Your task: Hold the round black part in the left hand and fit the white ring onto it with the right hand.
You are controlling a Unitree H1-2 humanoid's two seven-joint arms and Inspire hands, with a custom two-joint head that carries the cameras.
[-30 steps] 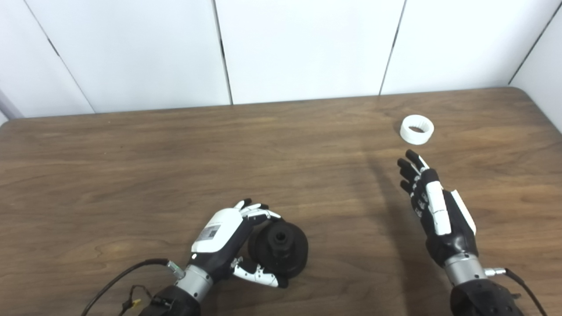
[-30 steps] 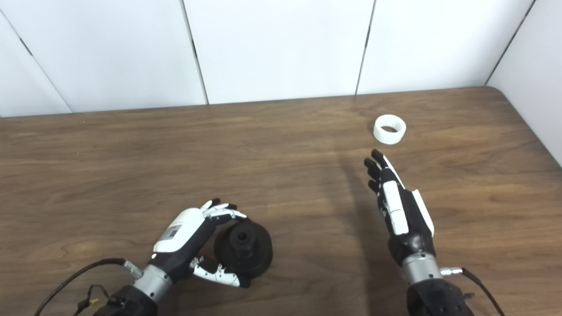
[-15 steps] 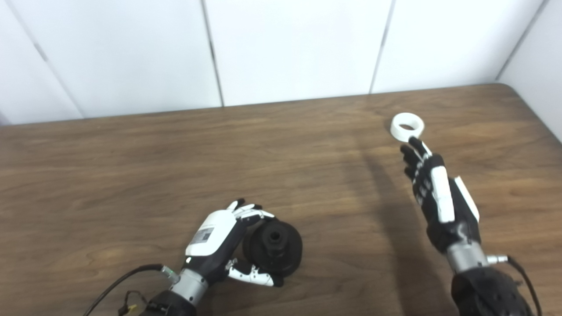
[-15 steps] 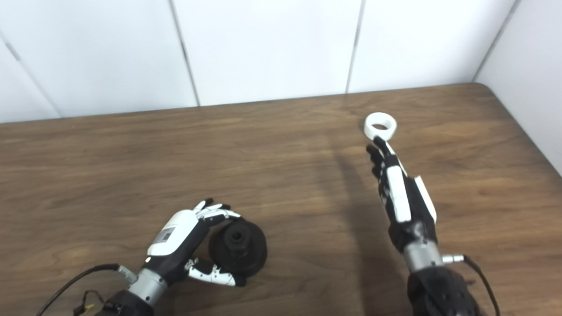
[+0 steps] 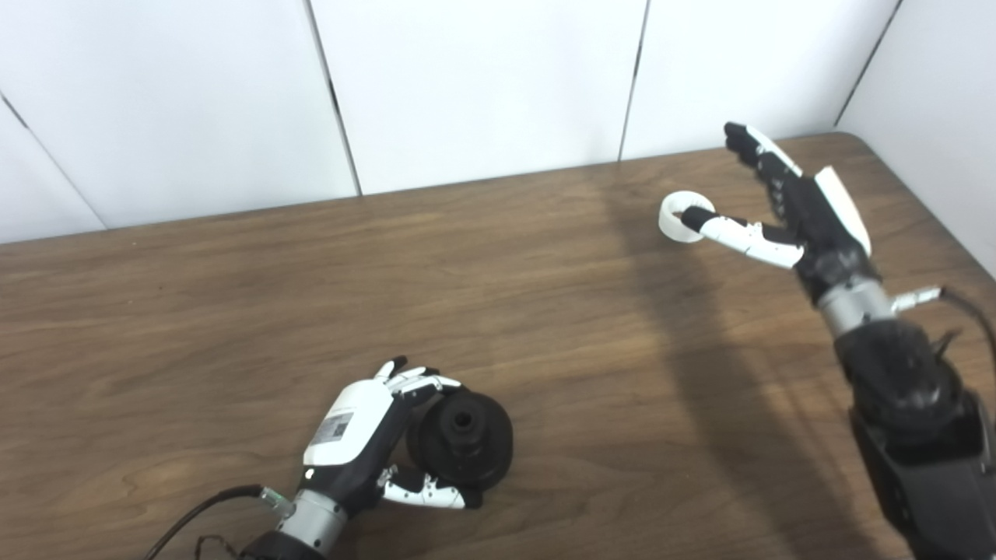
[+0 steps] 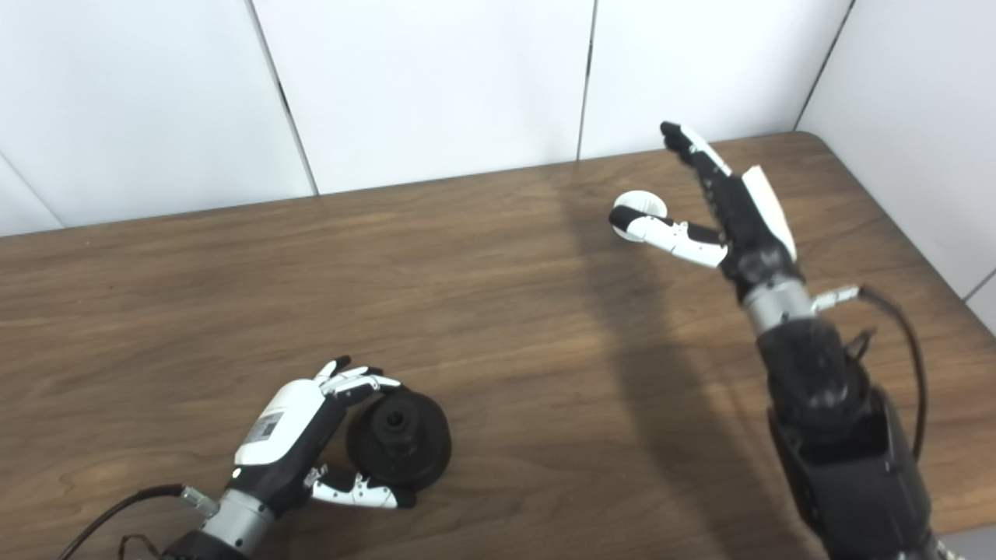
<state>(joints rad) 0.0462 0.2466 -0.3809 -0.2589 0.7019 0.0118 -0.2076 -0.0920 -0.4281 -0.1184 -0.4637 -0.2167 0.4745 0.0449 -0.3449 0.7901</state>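
Note:
The round black part (image 5: 461, 439) rests on the wooden table (image 5: 233, 295) near the front edge. My left hand (image 5: 354, 424) cups it from the left, with fingers on its upper rim and thumb along its lower rim. The white ring (image 5: 669, 220) lies on the table at the far right. My right hand (image 5: 786, 206) is open and raised just right of the ring, fingers stretched toward the wall. Its thumb tip lies across the ring's near side and hides part of it. The ring (image 6: 646, 202) and right hand (image 6: 727, 206) also show in the right eye view.
White wall panels (image 5: 482, 85) stand right behind the table's far edge. The table's rounded far-right corner (image 5: 864, 140) is close to my right hand. Cables trail from both wrists, the right one (image 5: 965, 303) looping beside the forearm.
The camera has shifted, moving the whole picture left. My right hand has reached forward to the white ring and spread its thumb out against it. My left hand stays cupped around the black part.

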